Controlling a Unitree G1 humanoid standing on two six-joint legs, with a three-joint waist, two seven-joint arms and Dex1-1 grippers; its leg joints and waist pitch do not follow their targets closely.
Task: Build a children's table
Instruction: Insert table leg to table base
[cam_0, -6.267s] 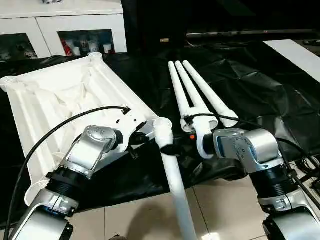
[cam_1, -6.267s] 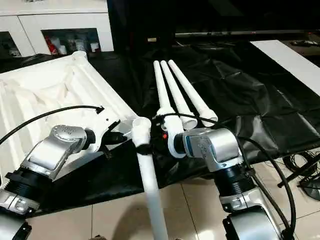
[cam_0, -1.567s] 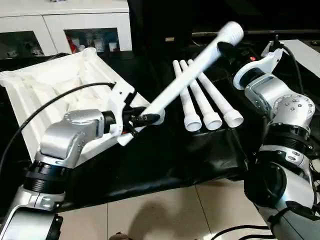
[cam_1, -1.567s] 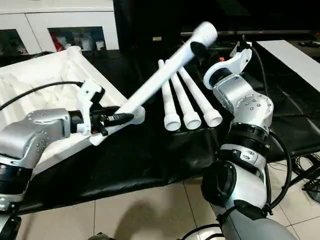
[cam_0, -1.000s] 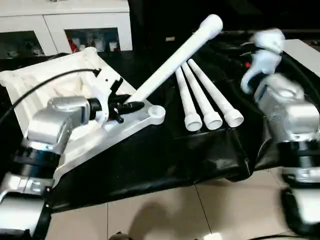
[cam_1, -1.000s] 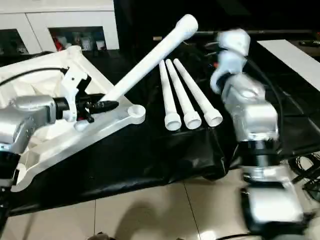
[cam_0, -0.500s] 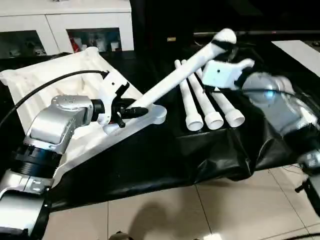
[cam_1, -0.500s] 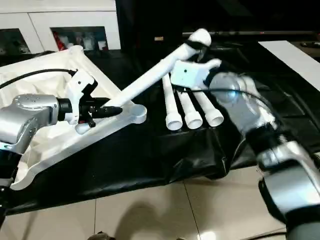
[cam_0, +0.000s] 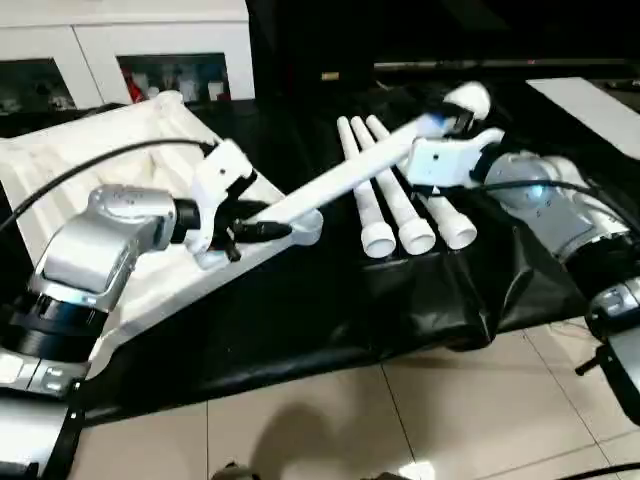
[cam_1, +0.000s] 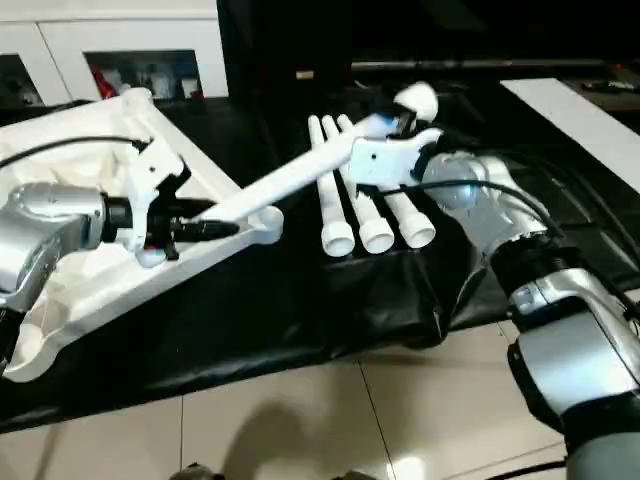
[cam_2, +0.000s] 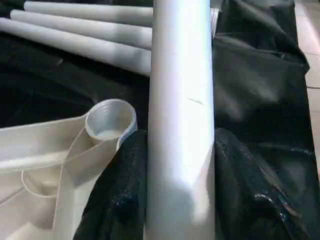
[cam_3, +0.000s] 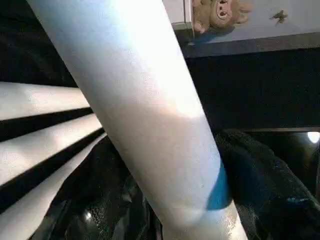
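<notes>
Spanning both arms, the raised leg (cam_0: 340, 180) sits clamped in left tool (cam_0: 262, 230) and right tool (cam_0: 452, 128).

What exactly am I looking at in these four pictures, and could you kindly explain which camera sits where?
This is a humanoid robot with two silver arms, assembling a children's table. Two pictures come from its head, looking down over the arms; the other two come from wrist cameras looking along each tool. On the black sheet lie an upturned white tabletop and three loose legs. The left tool clamps the fourth leg near its lower end, beside a round corner socket. The right tool straddles its raised end.
</notes>
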